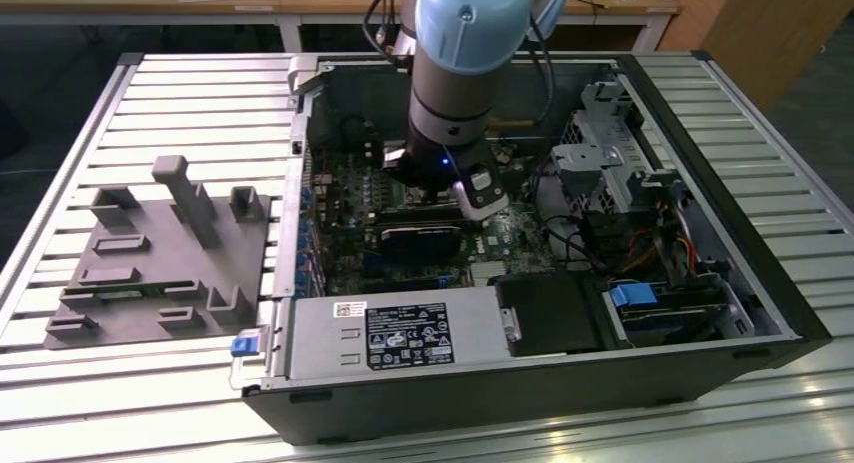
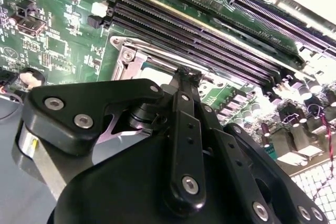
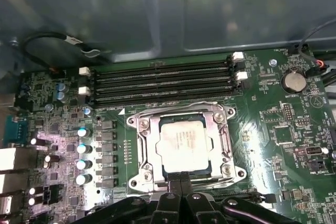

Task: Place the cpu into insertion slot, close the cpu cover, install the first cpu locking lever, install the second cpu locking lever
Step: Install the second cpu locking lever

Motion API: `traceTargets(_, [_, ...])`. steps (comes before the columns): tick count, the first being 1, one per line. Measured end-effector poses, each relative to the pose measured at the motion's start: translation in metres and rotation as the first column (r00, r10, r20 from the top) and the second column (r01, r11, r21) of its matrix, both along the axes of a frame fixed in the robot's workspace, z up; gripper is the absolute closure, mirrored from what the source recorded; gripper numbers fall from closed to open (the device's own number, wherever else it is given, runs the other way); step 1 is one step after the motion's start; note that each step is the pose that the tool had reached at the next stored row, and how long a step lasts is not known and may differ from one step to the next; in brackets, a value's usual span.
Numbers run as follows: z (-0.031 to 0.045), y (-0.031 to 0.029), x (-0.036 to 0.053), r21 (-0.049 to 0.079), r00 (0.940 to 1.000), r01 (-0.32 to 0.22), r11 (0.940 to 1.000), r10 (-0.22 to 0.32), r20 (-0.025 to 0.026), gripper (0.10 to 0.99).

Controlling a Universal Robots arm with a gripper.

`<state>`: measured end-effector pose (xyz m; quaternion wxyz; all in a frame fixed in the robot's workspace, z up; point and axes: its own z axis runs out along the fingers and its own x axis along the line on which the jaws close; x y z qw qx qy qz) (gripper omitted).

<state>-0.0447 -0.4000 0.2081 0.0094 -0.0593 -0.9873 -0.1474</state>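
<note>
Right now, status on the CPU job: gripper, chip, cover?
Gripper low at the socket edge, fingers together. Cpu seated in the insertion slot. Cpu cover down around the chip. Nothing lying on the socket.

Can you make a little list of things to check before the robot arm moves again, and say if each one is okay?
1. The cpu lies flat in the insertion slot: ok.
2. The cpu cover is down around the chip: ok.
3. The gripper sits at the socket's edge: ok.
4. Locking levers latched: cannot tell.
5. The memory slots beside the socket are untouched by the arm: ok.
</note>
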Motion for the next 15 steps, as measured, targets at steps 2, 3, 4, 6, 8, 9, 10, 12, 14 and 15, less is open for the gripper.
traceTargets(2, [0.0, 0.0027, 0.0002, -0.016, 1.0, 0.002, 0.9999, -0.002, -0.0001, 0.98])
traceTargets(3, [0.0, 0.0041, 0.0003, -0.023, 1.0, 0.002, 0.9997, -0.002, 0.0, 0.98])
traceTargets(4, [0.0, 0.0054, 0.0004, -0.031, 1.0, 0.003, 0.9995, -0.003, 0.0001, 0.98])
traceTargets(6, [0.0, 0.0079, 0.0009, -0.044, 1.0, 0.005, 0.999, -0.005, 0.0001, 0.98])
traceTargets(8, [0.0, 0.0106, 0.002, -0.055, 1.0, 0.007, 0.9984, -0.007, 0.0002, 0.98])
traceTargets(9, [0.0, 0.0121, 0.0026, -0.059, 1.0, 0.009, 0.9982, -0.009, 0.0003, 0.98])
traceTargets(10, [0.0, 0.0137, 0.0031, -0.062, 1.0, 0.01, 0.998, -0.01, 0.0002, 0.98])
traceTargets(12, [0.0, 0.0172, 0.0041, -0.068, 0.9999, 0.011, 0.9976, -0.011, 0.0003, 0.98])
traceTargets(14, [0.0, 0.0212, 0.0048, -0.075, 0.9999, 0.013, 0.9971, -0.013, 0.0004, 0.98])
traceTargets(15, [0.0, 0.0232, 0.005, -0.079, 0.9999, 0.013, 0.9968, -0.013, 0.0004, 0.98])
